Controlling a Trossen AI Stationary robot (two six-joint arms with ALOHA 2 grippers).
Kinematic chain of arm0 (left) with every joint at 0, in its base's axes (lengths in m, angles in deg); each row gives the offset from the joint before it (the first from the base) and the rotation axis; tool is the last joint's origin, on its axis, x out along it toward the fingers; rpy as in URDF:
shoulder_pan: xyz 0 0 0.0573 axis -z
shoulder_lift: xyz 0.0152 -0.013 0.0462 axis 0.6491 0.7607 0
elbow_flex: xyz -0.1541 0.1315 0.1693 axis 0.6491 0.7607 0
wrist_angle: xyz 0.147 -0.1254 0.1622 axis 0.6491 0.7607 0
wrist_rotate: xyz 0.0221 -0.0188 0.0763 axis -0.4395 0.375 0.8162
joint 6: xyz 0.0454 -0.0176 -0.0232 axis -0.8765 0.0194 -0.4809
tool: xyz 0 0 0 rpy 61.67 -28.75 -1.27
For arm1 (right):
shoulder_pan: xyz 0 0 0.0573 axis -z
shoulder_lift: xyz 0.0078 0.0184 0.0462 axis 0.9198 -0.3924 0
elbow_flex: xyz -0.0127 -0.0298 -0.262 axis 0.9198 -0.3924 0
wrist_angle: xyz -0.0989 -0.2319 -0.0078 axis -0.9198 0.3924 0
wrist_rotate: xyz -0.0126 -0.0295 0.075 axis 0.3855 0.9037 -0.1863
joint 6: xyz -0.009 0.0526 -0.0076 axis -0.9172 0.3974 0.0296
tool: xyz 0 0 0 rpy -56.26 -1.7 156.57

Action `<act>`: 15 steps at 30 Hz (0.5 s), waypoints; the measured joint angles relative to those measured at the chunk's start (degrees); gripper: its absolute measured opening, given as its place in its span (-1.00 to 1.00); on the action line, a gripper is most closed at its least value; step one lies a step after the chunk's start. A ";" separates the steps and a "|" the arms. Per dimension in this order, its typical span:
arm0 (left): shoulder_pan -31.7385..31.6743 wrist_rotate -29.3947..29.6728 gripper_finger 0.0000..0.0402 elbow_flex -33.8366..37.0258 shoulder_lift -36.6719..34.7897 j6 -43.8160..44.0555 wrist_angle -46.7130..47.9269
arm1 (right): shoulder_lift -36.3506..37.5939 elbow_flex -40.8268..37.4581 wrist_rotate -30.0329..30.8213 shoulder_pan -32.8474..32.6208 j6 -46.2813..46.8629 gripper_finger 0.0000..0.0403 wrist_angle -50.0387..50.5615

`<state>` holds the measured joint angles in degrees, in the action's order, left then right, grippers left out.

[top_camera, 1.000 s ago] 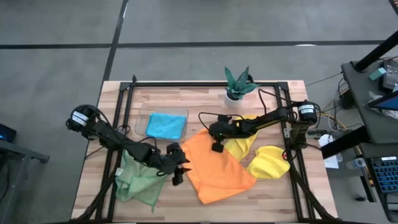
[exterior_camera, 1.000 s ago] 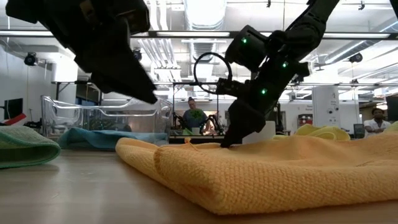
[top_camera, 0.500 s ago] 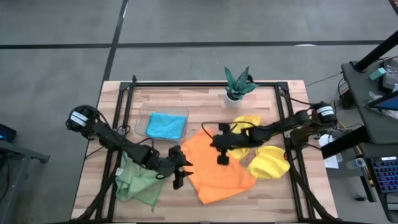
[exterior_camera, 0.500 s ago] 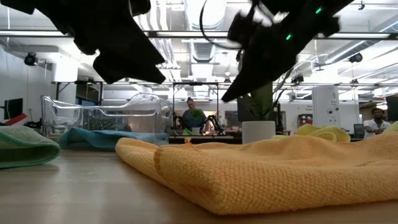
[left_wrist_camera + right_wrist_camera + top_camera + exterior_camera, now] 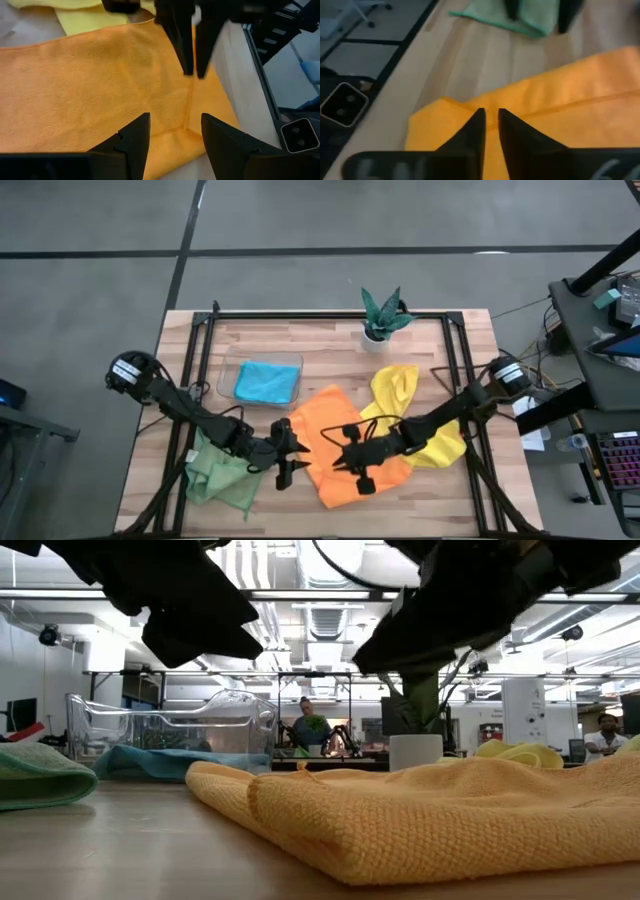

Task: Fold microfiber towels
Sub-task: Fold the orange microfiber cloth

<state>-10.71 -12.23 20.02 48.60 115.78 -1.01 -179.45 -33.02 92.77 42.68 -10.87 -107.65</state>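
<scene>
The orange towel (image 5: 355, 442) lies folded on the wooden table's middle, and its rounded fold (image 5: 260, 802) faces the low view. My left gripper (image 5: 298, 452) hangs open just above the towel's left edge (image 5: 165, 132). My right gripper (image 5: 338, 460) hovers over the towel's near part with its fingers a narrow gap apart (image 5: 491, 125) and nothing between them. Its tips (image 5: 195, 72) point toward my left gripper. A pale green towel (image 5: 222, 472) lies crumpled near left. Two yellow towels (image 5: 395, 388) (image 5: 440, 442) lie to the right. A blue towel (image 5: 268, 381) rests in the clear tray (image 5: 228, 370).
A small potted plant (image 5: 383, 318) stands at the far edge. Black frame rails (image 5: 200, 370) (image 5: 462, 370) run along both table sides. Bare wood (image 5: 300, 345) shows between tray and plant. People (image 5: 312, 728) stand in the room beyond.
My right gripper has lifted off the orange towel's far corner, where its tip rested a second ago. It has swung toward the table's near edge, above the towel. The towel has stayed where it was, and more of the far yellow towel now shows.
</scene>
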 joint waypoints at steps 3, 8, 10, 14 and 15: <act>0.02 -0.01 -0.19 0.11 -0.01 -0.02 0.01 | -3.17 1.17 -0.02 -0.23 1.53 -0.54 -1.52; 0.04 -0.03 -0.19 0.23 0.00 -0.15 0.01 | -8.73 4.90 -0.01 -0.16 2.81 -0.23 -1.83; 0.04 -0.04 -0.19 0.24 -0.01 -0.28 -0.01 | -10.57 6.75 -0.01 -0.16 1.67 -0.14 -1.52; 0.04 -0.05 -0.19 0.33 -0.01 -0.42 0.01 | -12.58 9.94 0.01 -0.13 0.57 -0.03 1.83; 0.04 -0.07 -0.19 0.37 -0.01 -0.49 0.01 | -12.94 10.61 0.01 -0.03 0.65 -0.02 3.23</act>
<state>-10.67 -12.31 20.39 48.59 115.29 -1.00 -192.39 -22.42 92.78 42.65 -10.22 -104.41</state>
